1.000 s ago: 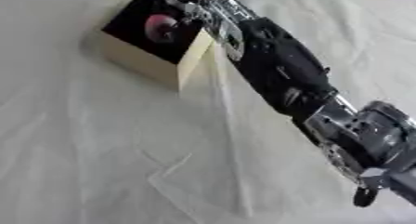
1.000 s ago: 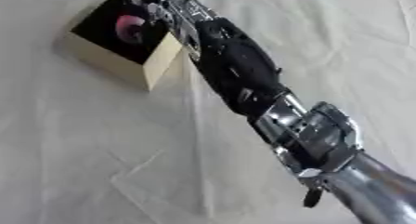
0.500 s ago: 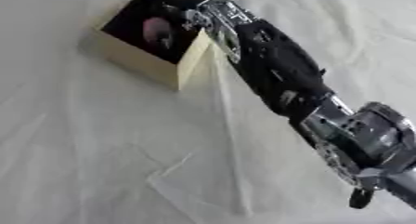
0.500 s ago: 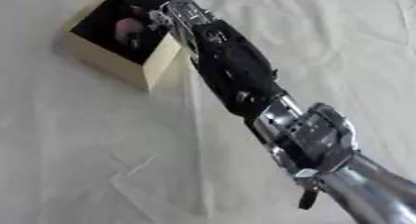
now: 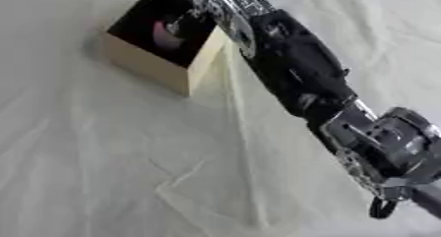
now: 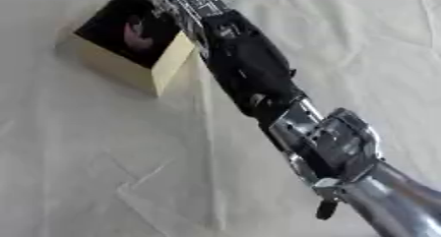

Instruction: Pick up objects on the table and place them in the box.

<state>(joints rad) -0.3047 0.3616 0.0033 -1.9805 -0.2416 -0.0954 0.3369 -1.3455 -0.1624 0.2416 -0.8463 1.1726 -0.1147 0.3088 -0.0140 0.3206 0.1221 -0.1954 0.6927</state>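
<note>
My right hand (image 5: 211, 7) is up at the far end of my arm, over the open top of the box (image 5: 159, 66) — fingers blurred against the dark inside, so can't tell if they're spread or curled. Just below and left of the hand, inside the box, sits a reddish-pink rounded object (image 5: 165, 34); shape too soft to give a long axis or say which way it points, and can't tell if my fingers touch it. The box is pale tan outside, dark inside, turned corner-on w/ one corner aimed down toward me; its right wall lies right beside my wrist. My arm (image 5: 297, 76) runs back from the hand toward lower right — black forearm, then silver joint. Under it all, a cream tablecloth (image 5: 103, 157), wrinkled, w/ creases below the box. Dark strip of room at the far edge.
</note>
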